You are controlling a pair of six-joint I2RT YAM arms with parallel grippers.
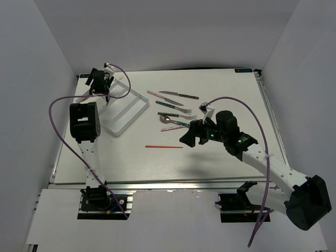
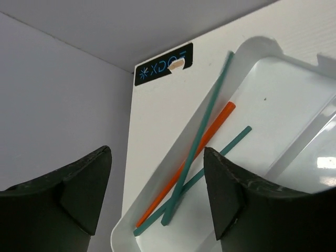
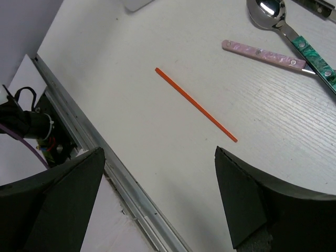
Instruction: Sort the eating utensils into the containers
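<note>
Jaws first: the left jaws are spread wide with nothing between them, hanging over the far left end of the white tray (image 1: 137, 100). The left wrist cam looks at a slant into the tray's outermost compartment. Three sticks lie in there:
- a long teal chopstick (image 2: 215, 94), with its far end poking up over the rim
- an orange tray chopstick (image 2: 219, 119) crossing it
- a second teal chopstick (image 2: 235, 140) lying at a slant, which also crosses the long one near its close end

The right jaws are just as wide open and holding nothing. They hover well above the table (image 1: 220, 84) and aren't touching anything. Out ahead of them a loose orange chopstick (image 3: 195, 104) lies flat on its own, roughly mid-table, between the tray and the right arm (image 1: 252, 149).

Everything else sits in a loose bunch on the table to the right of the tray, none of it in a compartment. Closest to the right jaws is a spoon (image 3: 268, 10) with a teal handle. A pink-handled piece (image 3: 262, 54) lies right beside it, and I can't tell if the two touch. Farther back in the overhead view are a fork (image 1: 181, 114), a teal-handled piece (image 1: 169, 103), a dark knife (image 1: 179, 95) and a pink knife (image 1: 156, 94).
</note>
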